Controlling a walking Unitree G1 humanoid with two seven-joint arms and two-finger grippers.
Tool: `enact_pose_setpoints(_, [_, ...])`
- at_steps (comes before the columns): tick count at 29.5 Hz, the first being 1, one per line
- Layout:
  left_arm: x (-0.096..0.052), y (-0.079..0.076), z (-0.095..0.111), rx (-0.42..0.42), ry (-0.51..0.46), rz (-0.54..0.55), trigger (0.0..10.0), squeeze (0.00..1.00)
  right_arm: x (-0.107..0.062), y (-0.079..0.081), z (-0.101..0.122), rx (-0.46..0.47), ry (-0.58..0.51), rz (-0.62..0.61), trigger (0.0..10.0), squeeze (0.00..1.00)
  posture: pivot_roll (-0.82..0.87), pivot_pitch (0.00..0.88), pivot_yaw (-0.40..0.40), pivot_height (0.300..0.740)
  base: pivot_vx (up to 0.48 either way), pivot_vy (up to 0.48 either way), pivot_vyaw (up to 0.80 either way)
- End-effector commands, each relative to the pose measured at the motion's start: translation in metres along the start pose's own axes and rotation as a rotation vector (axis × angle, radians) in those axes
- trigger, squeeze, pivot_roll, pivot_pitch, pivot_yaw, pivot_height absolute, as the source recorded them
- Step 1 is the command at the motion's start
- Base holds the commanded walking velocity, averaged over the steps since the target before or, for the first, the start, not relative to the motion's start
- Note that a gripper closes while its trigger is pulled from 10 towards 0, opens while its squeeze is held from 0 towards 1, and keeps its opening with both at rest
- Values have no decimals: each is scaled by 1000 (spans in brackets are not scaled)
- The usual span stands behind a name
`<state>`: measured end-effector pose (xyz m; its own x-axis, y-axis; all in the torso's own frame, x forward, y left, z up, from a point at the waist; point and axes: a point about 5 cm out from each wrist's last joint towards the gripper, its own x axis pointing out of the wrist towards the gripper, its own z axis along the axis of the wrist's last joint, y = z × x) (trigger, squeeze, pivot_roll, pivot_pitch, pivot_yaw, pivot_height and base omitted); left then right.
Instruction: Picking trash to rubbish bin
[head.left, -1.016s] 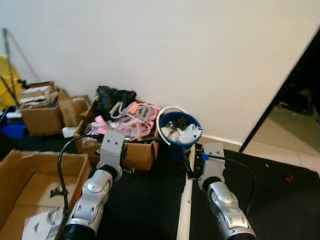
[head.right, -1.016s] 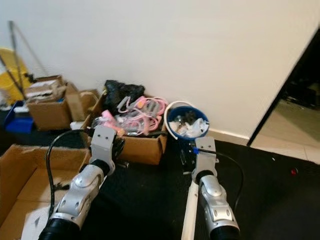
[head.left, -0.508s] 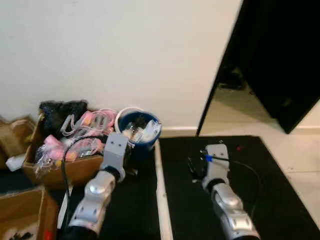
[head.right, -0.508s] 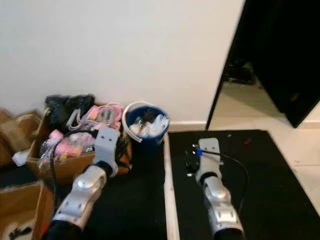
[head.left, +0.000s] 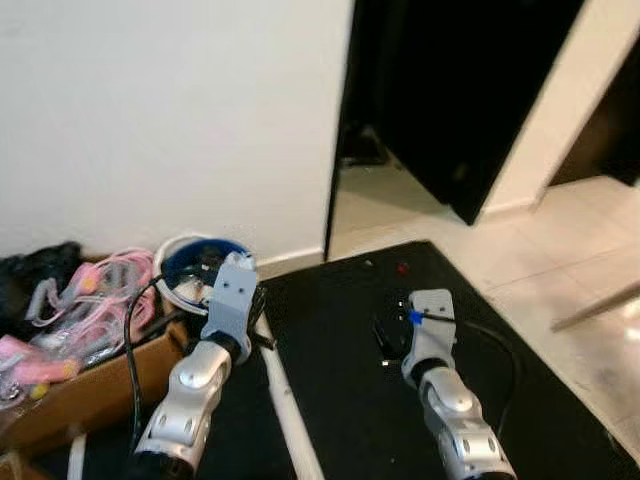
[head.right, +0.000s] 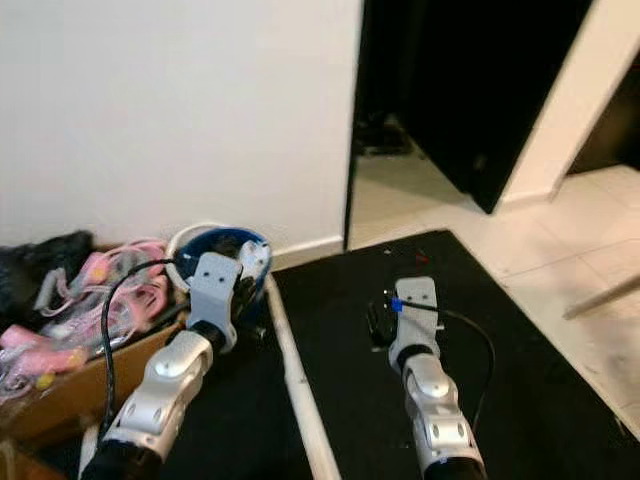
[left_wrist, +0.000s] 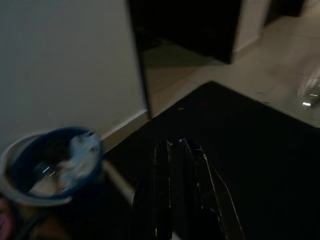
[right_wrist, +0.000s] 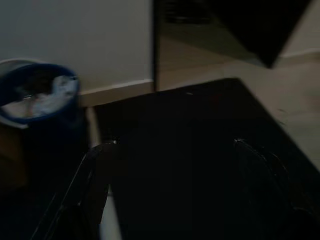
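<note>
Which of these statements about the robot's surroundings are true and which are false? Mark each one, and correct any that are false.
1. The blue rubbish bin stands against the white wall. True.
2. The bin is empty. False: it holds white and pale scraps of trash.
3. The right gripper has its fingers spread wide over the black mat. True.
4. The left gripper holds a piece of trash. False: its fingers are together with nothing between them.
5. The cardboard box with pink items sits on the robot's right. False: it is on the robot's left, beside the bin.
</note>
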<state>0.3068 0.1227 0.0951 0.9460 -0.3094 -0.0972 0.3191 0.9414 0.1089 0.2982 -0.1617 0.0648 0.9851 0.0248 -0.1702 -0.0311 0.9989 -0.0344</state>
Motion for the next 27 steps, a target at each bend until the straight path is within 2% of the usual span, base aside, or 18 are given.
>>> enact_pose_setpoints(1, [-1,-1,-4,15,17,-12,10000,0,-1,-1,-2,7,8,-11,10000,0,-40,50,27,740,0,0,-800])
enact_pose_setpoints(9, [0,-1,-3,-11,11,-12,10000,0,-1,-3,-2,8,9,-21,10000,0,-38,52,28,740,0,0,-800])
enact_pose_setpoints(18, [-2,4,-11,-24,34,7,10000,0,-3,-4,-5,6,17,-30,10000,0,-37,58,26,740,0,0,-800])
enact_pose_setpoints(21, [-4,8,-23,-5,82,21,10000,0,-4,-6,-14,-3,42,-31,10000,0,-40,56,21,740,0,0,-800])
enact_pose_setpoints(23, [-6,11,-36,-8,135,25,10000,0,-6,-7,-29,-13,95,-24,10000,0,-40,56,21,740,0,0,-800])
enact_pose_setpoints(24, [-6,11,-36,-8,135,25,10000,0,-6,-7,-29,-13,95,-24,10000,0,-40,56,21,740,0,0,-800])
enact_pose_setpoints(25, [-6,11,-43,-17,166,27,10000,0,-8,-8,-37,-22,129,-16,10000,0,-34,53,19,740,0,0,-800])
enact_pose_setpoints(26, [-11,14,-65,-33,281,39,10000,0,-13,-8,-57,-44,211,5,10000,0,-34,51,19,740,0,0,-800])
enact_pose_setpoints(27, [-11,14,-65,-33,281,39,10000,0,-13,-8,-57,-44,211,5,10000,0,-34,51,19,740,0,0,-800])
